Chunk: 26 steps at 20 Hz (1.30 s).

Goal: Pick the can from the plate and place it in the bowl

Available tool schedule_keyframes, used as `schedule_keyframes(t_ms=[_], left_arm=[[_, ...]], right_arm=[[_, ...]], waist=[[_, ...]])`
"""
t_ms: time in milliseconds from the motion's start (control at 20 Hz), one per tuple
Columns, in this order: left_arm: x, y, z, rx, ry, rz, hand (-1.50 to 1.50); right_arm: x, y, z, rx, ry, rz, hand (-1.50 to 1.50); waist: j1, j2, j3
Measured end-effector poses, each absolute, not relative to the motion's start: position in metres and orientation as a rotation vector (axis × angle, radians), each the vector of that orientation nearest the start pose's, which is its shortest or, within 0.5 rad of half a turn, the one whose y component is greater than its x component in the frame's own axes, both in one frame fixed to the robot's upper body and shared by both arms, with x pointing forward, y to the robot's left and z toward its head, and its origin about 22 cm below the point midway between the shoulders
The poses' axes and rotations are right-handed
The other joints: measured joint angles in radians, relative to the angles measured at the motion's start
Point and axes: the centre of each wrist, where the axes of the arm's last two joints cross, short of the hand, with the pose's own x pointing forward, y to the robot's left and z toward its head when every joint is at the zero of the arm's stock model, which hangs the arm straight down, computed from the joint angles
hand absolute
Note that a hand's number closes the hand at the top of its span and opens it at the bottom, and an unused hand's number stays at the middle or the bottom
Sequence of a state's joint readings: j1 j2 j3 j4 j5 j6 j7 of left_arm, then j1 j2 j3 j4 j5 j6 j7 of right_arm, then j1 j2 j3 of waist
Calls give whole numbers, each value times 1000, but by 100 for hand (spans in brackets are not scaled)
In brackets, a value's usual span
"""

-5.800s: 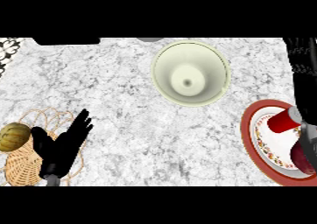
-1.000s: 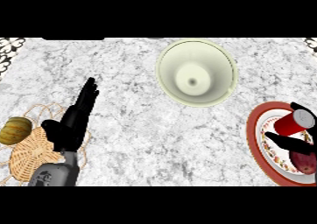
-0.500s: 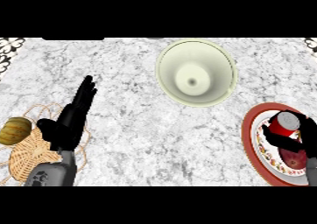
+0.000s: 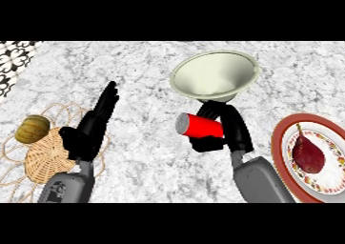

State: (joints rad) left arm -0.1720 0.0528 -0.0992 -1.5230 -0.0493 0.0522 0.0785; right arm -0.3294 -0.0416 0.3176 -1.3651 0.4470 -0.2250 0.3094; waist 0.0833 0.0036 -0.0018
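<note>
One stage remains. Right hand (image 4: 221, 128) has its fingers curled round the red can (image 4: 200, 126), which is lying sideways, clear of the plate (image 4: 282, 143) and just below the bowl (image 4: 215, 76). Pick judged complete; placement in the bowl outstanding. Left hand (image 4: 91, 128) rests with fingers straight over the marble counter (image 4: 133, 157), beside the wicker mat (image 4: 42, 157).
</note>
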Motion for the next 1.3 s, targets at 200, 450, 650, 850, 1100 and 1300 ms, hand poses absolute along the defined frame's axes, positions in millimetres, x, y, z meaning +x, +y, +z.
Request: schedule_keyframes(t_ms=[200,450,650,850,1100,1300], left_arm=[[280,195,28,4,-1605,-176,0],[284,200,31,17,-1595,-162,0],[282,201,29,30,-1587,-145,0],[281,207,29,42,-1596,-125,0],[281,206,27,37,-1595,-134,0],[279,208,26,47,-1594,-135,0]], right_arm=[[287,-67,55,-329,-1634,510,150],[276,-11,94,-397,-1821,501,150],[274,20,134,-496,-1896,518,150],[273,42,172,-622,-1900,550,150],[282,61,216,-731,-1918,549,150],[294,68,245,-774,-1910,500,150]], waist=[[4,-1,1],[-18,-6,0],[-36,-12,-1],[-45,-14,-1],[-47,-9,-1],[-52,-7,0]])
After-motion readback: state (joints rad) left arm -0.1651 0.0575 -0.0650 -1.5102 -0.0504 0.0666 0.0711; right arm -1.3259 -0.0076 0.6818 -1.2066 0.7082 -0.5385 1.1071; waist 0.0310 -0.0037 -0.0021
